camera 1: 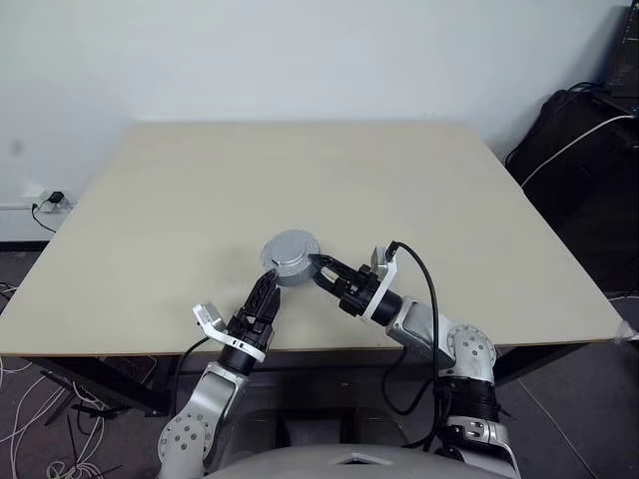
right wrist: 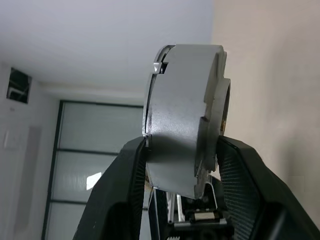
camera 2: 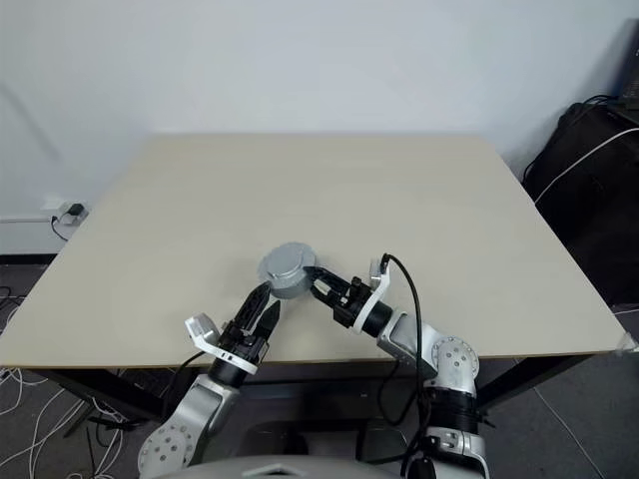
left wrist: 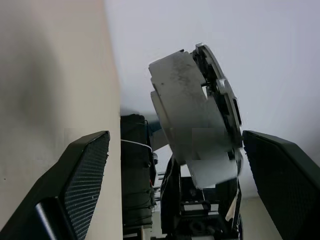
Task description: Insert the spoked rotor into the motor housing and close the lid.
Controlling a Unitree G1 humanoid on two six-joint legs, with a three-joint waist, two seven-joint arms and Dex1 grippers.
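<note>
My right gripper (camera 1: 321,267) is clamped on the assembled grey motor housing (camera 1: 291,257), one finger on each flat face, holding it above the near part of the tabletop (camera 1: 300,180). My left gripper (camera 1: 266,290) stands wide open just beside and below it, its fingers (left wrist: 75,185) clear of the housing, touching nothing.

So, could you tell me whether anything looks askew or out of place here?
Nothing looks damaged or spilled. The grey motor is held above the table in the right hand, clamped across its thickness, while the left hand sits open beside it. In the wrist views its halves appear closed together.
</note>
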